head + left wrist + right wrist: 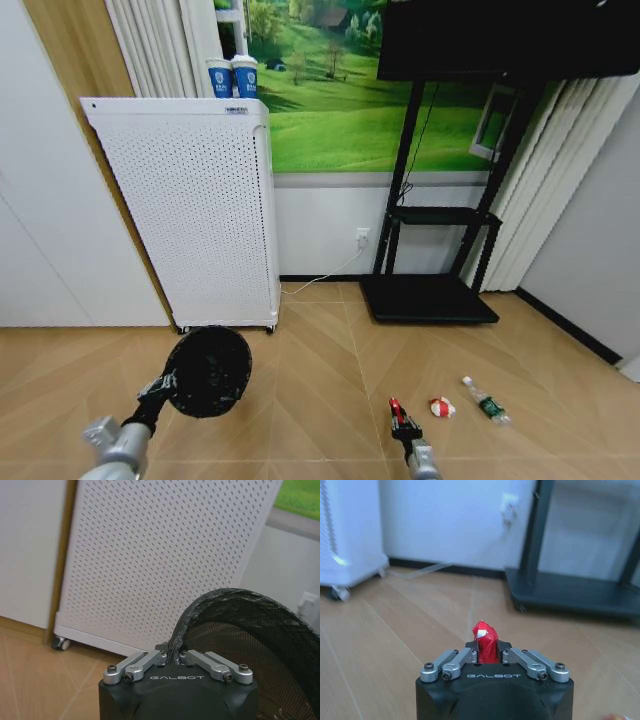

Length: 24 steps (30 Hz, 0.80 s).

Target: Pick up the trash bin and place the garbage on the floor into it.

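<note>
My left gripper (163,385) is shut on the rim of the black wire-mesh trash bin (208,371), holding it off the floor with its mouth tipped toward me. The left wrist view has the same gripper (172,656) pinching the bin's rim (225,600). At lower centre my right gripper (397,413) is shut on a red wad of garbage (394,407), also seen pinched in the right gripper (486,652) as the red wad (485,639). A red-and-white wad (441,406) and a small clear bottle with a green label (486,400) lie on the wood floor (320,350) to the right.
A white perforated cabinet (190,210) on castors stands at the back left, with two blue-and-white paper cups (232,77) on top. A black TV stand (430,295) with a low base sits at the back right. A white cable runs along the skirting.
</note>
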Motion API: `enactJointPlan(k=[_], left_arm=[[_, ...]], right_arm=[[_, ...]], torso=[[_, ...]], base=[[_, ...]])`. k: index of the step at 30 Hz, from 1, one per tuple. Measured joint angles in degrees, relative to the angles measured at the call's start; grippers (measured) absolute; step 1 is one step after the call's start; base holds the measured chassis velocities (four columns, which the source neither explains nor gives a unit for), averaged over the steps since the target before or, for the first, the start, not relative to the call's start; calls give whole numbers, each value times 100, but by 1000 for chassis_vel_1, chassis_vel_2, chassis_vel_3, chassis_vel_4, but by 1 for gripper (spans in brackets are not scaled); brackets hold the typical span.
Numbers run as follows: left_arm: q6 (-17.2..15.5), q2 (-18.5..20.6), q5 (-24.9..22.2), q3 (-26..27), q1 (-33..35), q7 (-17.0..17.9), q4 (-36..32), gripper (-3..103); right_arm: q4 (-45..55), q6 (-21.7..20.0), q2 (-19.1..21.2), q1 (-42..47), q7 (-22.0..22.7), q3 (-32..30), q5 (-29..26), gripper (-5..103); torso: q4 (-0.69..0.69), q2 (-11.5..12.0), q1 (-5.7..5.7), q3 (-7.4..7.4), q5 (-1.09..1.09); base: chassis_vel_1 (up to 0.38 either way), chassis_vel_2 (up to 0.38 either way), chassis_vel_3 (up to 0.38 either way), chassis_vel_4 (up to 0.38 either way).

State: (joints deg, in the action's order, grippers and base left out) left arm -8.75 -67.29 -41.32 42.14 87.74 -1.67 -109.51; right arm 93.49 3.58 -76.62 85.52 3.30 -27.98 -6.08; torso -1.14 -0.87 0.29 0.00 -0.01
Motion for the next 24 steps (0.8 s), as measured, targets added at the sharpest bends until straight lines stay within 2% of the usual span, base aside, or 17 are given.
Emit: enactJointPlan(k=[3,4,6,7,9,10,11,12,15,16,19,20,23,24], left_arm=[[117,357,15,-574,-564,-76,654,5],[117,357,15,-574,-564,-76,654,5],[167,527,14,-1114,-1188,-138,1202,5],[167,527,14,-1114,-1188,-138,1202,5],[241,594,5,-1689,-1970,-222,1761,5],[241,594,5,-1689,-1970,-222,1761,5],[275,588,-28,-2014,-2373,-284,2059,5],[275,588,-28,-2014,-2373,-284,2059,5],[322,490,-69,-2969,-3234,-488,2708,5],[322,490,-69,-2969,-3234,-488,2708,5],[357,364,-70,-3790,-3860,-657,3148,5],[357,364,-70,-3790,-3860,-657,3148,5],[408,245,-145,-4347,-4161,-808,3394,5],[408,245,-145,-4347,-4161,-808,3394,5]], right_arm=[[758,-48,158,118,-213,221,-269,18],[758,-48,158,118,-213,221,-269,18],[1180,-120,272,333,-391,297,-652,17],[1180,-120,272,333,-391,297,-652,17],[1573,-95,421,546,-747,304,-928,17],[1573,-95,421,546,-747,304,-928,17],[1717,-69,490,603,-923,302,-1059,17],[1717,-69,490,603,-923,302,-1059,17],[1921,-5,606,615,-1244,295,-1168,17],[1921,-5,606,615,-1244,295,-1168,17],[2137,-10,721,536,-1381,386,-1351,17],[2137,-10,721,536,-1381,386,-1351,17],[2171,-4,792,405,-1478,554,-1447,17],[2171,-4,792,405,-1478,554,-1447,17]], torso=[[6,0,0,0,2],[6,0,0,0,2],[3,1,0,0,-1],[3,1,0,0,-1],[-2,0,0,0,1],[-2,0,0,0,1],[-2,1,0,0,0],[-2,1,0,0,0],[0,0,1,1,2],[0,0,1,1,2],[-1,0,1,0,2],[-1,0,1,0,2],[2,1,1,1,2],[2,1,1,1,2]], base=[[0,0,0,0],[0,0,0,0],[0,0,0,0],[0,0,0,0],[0,0,0,0],[0,0,0,0],[0,0,0,0],[0,0,0,0],[0,0,0,0],[0,0,0,0],[0,0,0,0],[0,0,0,0],[0,0,0,0],[0,0,0,0]])
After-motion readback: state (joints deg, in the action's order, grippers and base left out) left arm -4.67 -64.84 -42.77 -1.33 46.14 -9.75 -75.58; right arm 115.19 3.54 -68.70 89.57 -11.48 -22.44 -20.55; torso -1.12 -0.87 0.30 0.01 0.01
